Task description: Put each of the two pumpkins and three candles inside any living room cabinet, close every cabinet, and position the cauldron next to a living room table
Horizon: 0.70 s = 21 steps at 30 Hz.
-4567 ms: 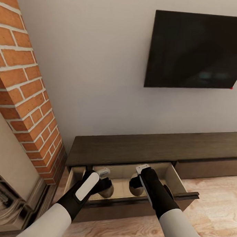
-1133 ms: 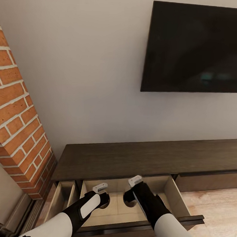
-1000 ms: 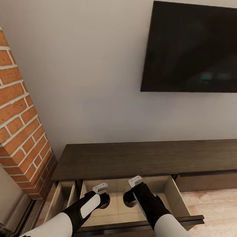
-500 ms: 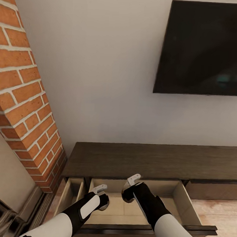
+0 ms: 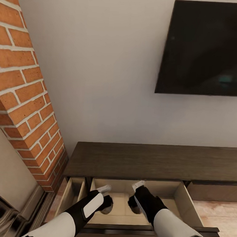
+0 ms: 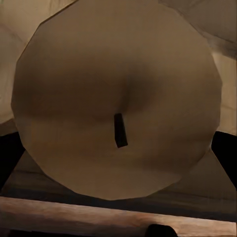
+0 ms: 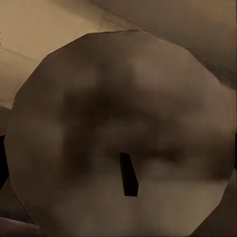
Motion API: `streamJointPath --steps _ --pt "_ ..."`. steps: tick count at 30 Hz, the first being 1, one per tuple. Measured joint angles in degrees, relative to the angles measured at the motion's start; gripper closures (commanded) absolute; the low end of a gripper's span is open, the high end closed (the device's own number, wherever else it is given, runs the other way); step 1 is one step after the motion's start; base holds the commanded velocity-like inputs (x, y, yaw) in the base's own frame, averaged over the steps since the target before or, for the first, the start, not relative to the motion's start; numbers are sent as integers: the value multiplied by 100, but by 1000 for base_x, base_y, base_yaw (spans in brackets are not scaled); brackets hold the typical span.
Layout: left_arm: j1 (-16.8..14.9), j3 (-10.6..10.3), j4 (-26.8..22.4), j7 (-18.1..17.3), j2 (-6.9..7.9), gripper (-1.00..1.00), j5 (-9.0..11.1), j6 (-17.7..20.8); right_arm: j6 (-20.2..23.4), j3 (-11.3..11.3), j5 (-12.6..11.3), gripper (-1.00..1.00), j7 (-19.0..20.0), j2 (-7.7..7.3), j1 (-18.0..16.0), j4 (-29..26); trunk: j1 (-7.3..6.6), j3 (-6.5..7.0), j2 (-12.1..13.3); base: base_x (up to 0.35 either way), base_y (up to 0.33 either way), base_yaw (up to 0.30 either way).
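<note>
Dark brown wood-grain cabinet (image 5: 147, 161), grey-olive candles (image 6: 116, 103), red brick column (image 5: 23, 93).

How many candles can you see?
2. One candle fills the left wrist view, the other candle the right wrist view, each close before its gripper, over the open drawer. The head view shows them partly covered by the hands. A third may be hidden.

Even, soft rendered light, no glare; wrist views dim, blurred and blocky at close range.
</note>
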Motion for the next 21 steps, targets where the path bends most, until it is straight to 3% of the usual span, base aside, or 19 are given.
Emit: streamJointPath --steps 3,4,8,21 --pt "-2 5 -53 430 0 100 -8 109 -28 -14 -761 100 -211 -31 -85 319 0 0 0 0 0 0" --pt "-4 9 -89 482 11 100 -1 119 -30 -8 -876 100 -254 -32 -95 359 0 1 0 0 0 0" --pt "2 3 -335 525 50 100 -8 132 -32 4 -993 100 -292 -33 -103 389 0 1 0 0 0 0" --pt "4 -3 -893 550 75 100 -1 168 -26 23 -1015 100 -251 -25 -96 311 0 1 0 0 0 0"
